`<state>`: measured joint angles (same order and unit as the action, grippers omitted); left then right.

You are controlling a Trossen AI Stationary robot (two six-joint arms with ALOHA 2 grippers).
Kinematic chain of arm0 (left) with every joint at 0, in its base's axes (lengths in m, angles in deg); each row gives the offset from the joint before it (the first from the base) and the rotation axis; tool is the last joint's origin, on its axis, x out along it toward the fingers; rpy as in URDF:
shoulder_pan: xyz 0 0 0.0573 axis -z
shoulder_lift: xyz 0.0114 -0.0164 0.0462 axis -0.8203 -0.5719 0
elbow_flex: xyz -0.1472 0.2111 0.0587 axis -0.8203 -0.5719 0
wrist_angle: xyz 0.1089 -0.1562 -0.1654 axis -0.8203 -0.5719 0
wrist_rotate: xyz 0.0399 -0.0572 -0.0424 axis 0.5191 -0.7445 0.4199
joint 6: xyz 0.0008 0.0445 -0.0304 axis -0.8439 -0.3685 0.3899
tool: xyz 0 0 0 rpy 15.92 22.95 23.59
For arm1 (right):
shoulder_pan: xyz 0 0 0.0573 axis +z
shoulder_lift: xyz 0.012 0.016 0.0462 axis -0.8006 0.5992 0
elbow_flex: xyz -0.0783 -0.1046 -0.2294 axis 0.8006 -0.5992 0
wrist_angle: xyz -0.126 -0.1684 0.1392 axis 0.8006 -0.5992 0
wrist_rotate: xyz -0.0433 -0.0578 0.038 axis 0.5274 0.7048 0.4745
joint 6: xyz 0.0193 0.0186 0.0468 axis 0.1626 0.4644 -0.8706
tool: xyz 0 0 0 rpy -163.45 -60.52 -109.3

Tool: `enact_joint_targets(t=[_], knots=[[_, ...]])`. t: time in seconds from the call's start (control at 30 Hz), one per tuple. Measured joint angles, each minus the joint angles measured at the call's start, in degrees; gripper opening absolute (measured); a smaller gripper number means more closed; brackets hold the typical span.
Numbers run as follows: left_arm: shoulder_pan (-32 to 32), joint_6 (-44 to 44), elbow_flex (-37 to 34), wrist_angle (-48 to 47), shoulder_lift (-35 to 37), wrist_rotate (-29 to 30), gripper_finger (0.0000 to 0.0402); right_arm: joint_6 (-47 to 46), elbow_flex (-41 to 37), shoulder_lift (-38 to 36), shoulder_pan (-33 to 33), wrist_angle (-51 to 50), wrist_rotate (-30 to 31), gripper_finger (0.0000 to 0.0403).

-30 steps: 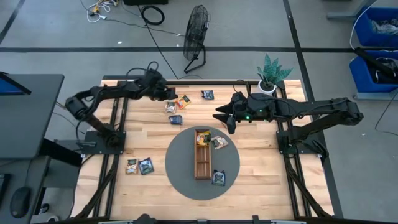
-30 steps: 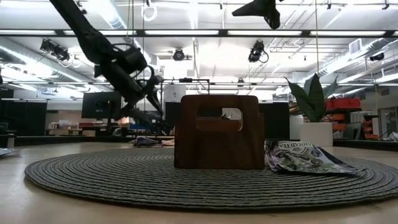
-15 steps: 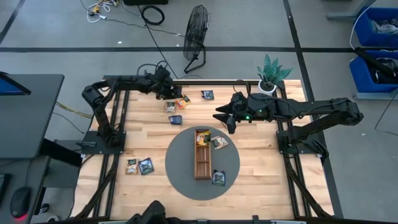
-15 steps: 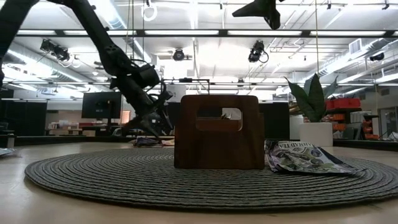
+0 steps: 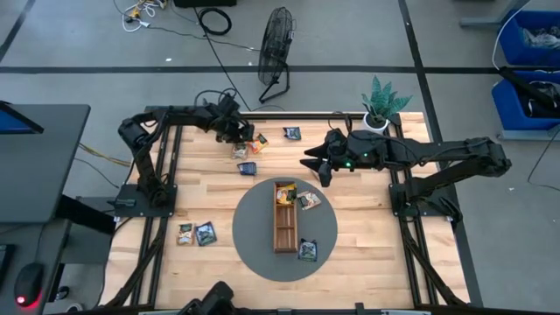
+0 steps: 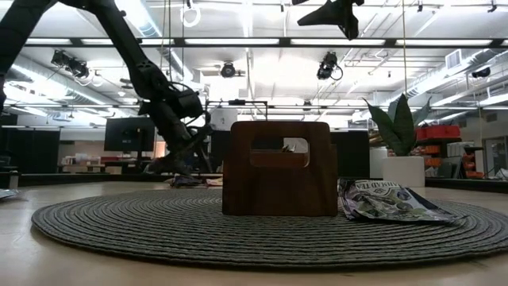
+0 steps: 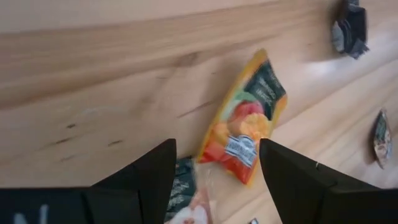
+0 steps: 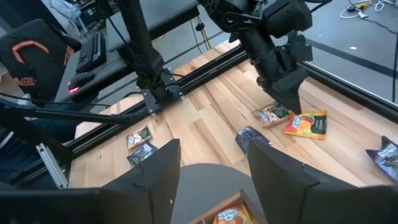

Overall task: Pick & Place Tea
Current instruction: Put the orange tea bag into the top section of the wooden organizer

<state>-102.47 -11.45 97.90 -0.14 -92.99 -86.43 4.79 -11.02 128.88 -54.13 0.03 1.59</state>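
Brings the left hand lower over the last second, arm now stretched along the far edge of the worktop. Keeps its fingers spread wide, gripping nothing. Frames the orange sachet between them in the left wrist view, lying flat on the wood with a pale sachet just beside it. Looks like the final approach to a pick, with closing on the sachet not yet done.

Leaves the right hand unmoved, hovering above the far rim of the round mat, fingers apart and empty.

Shows little tea placed: one orange packet in the tray, two more loose on the mat, the rest scattered over the worktop.
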Motion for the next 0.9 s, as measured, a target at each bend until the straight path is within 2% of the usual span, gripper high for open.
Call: enact_joint_targets(t=[0.3, 0.4, 0.63, 0.9], knots=[[0.7, -1.4, 0.0, -0.2, -0.3, 1.3, 0.0232, 0.0, 0.0, 0.0, -0.6, -0.3, 0.0, 0.0194], [0.7, -1.6, 0.0, -0.3, -0.3, 1.7, 0.0219, 0.0, 0.0, 0.0, -0.6, -0.3, 0.0, 0.0194], [0.7, -1.7, 0.0, 0.8, -0.5, 3.5, 0.0142, -0.9, 0.0, 0.0, -0.6, -1.6, 1.5, 0.0194], [1.9, -3.5, -0.1, 1.0, -1.1, 5.0, 0.0030, -1.9, 0.0, 0.0, -0.6, -4.4, 3.4, 0.0194]])
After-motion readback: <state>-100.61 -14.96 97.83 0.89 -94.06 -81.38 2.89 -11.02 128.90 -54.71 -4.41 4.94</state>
